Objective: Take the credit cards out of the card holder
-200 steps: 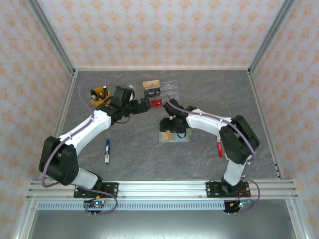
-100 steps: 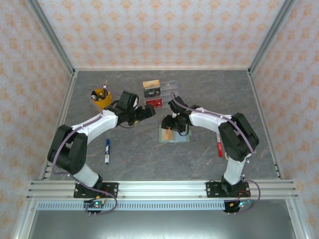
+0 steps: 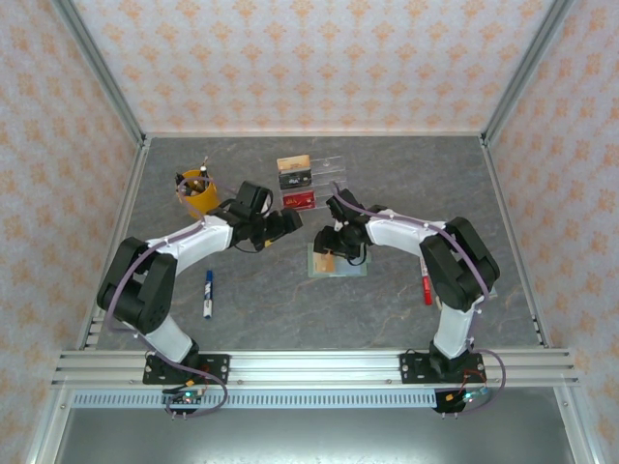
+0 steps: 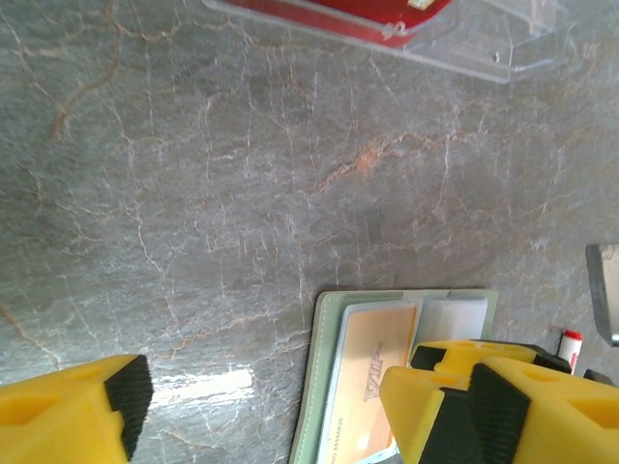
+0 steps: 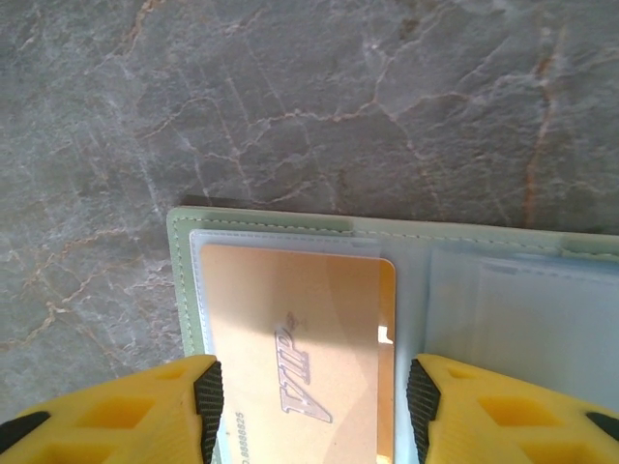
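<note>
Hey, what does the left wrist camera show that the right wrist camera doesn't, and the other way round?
Left wrist view adds the red card in the clear acrylic tray, plus what looks like a red-capped marker end. Right wrist view adds a clearer view of the right claw, open, its fingers on either side of the card. Both share the open sage-green card holder on the grey table, with the tan-orange VIP card in its sleeve.
</note>
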